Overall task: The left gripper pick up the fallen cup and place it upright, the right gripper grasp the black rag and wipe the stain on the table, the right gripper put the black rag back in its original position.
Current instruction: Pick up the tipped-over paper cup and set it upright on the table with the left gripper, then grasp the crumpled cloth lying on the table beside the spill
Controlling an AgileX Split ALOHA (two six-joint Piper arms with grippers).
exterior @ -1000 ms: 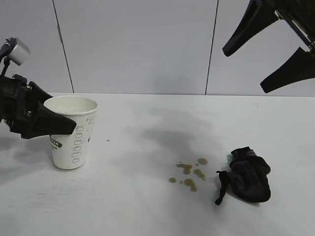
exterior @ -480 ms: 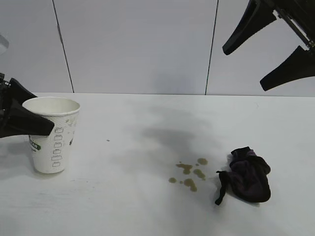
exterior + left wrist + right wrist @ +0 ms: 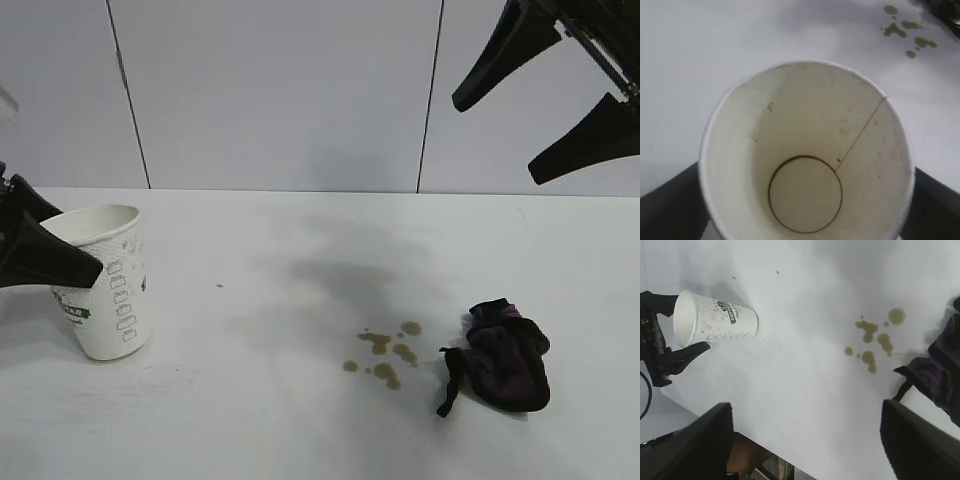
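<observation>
At the left edge of the exterior frame you see the cup (image 3: 103, 283) standing on the table (image 3: 300, 420), mouth up, its long axis leaning slightly left of vertical. The left gripper (image 3: 35, 252) brackets its rim with fingers spread, not visibly pinching it. Lower right of centre lies the stain (image 3: 385, 352), the black rag (image 3: 505, 357) just beside it. At upper right the right gripper (image 3: 545, 95) hangs, fingers spread

Lab/test bench: plain white table (image 3: 300, 430), grey panel wall (image 3: 280, 90).
</observation>
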